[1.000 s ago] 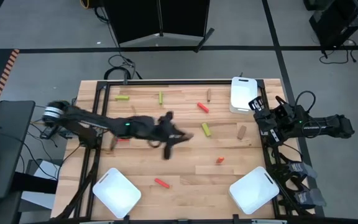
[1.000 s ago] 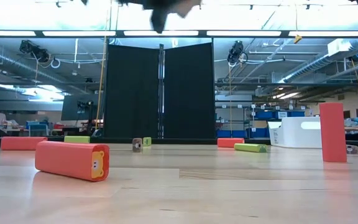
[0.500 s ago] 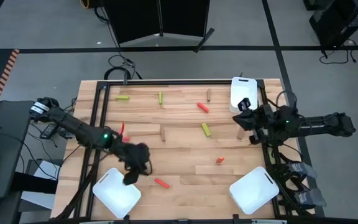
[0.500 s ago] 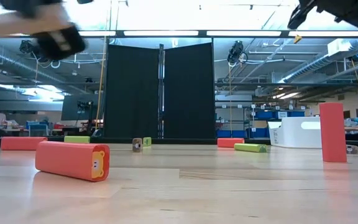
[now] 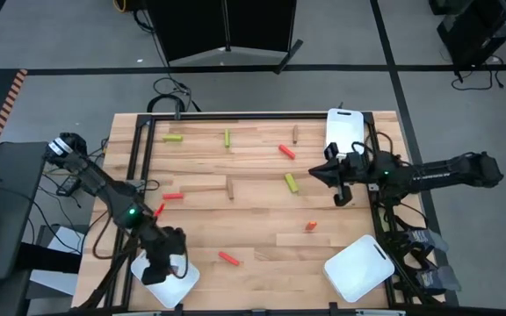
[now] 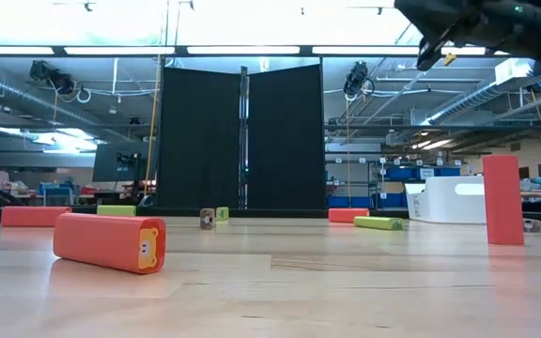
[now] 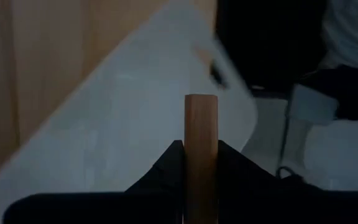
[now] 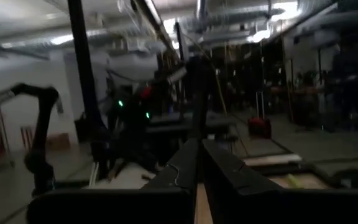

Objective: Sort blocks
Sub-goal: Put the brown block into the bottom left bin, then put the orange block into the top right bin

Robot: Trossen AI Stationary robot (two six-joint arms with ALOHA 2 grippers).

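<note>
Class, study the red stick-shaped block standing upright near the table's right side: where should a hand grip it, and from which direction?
Grip the upright red stick-shaped block across its upper half, coming straight down from above. It stands on end, tall and narrow, so a sideways approach would probably tip it; its flat sides suit two fingers.

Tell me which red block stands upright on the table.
The red block nearest the white tray at the high view's bottom right: from above it shows only its small end. The other three red blocks lie flat.
</note>
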